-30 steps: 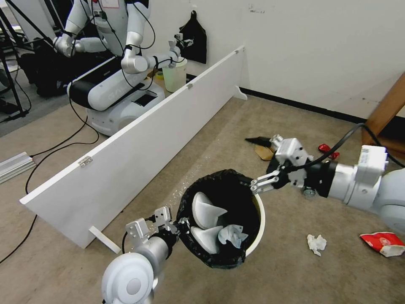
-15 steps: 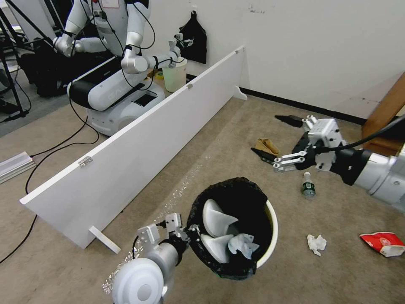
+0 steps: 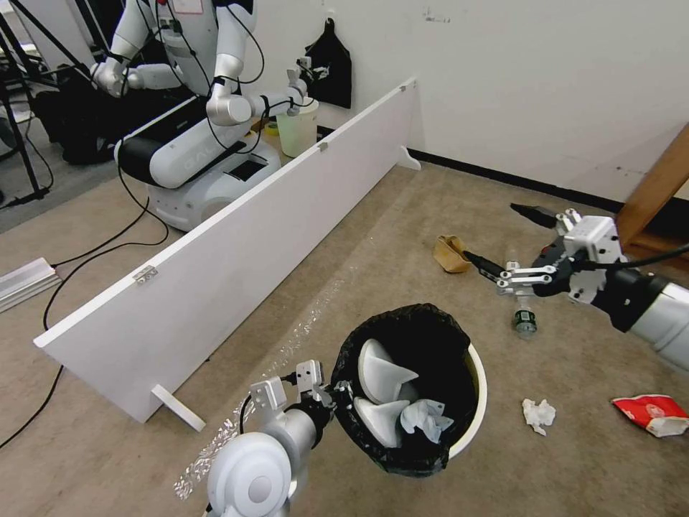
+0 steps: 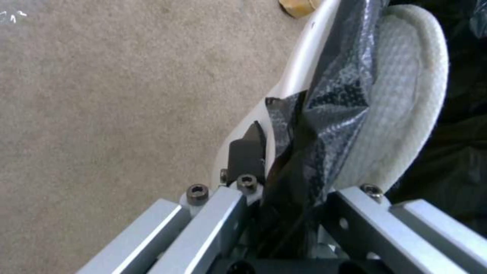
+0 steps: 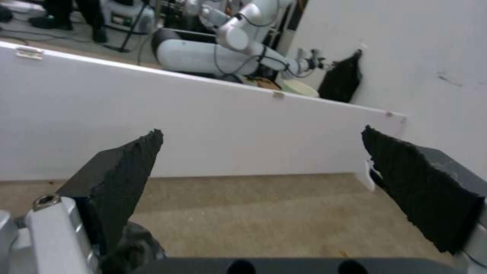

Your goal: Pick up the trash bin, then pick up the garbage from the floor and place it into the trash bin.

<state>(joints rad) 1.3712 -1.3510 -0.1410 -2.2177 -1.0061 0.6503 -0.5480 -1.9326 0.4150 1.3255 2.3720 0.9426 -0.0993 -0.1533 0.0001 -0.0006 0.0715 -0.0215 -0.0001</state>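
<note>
trash bin (image 3: 479, 373), lower centre of head view: held, left gripper (image 3: 331, 393) pinching its bagged rim; two slippers (image 3: 384, 370) and tissue inside. right gripper (image 3: 507, 243), right of frame: spread, empty. still on floor: paper bag (image 3: 451, 253), snack packet (image 3: 657, 414), bottle (image 3: 524, 322), tissue wad (image 3: 538, 415).

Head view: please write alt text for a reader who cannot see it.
The left tool grips the rim of a black-lined trash bin holding two white slippers. The open right tool hovers over the carpet near a bottle, tissue and red packet.
</note>
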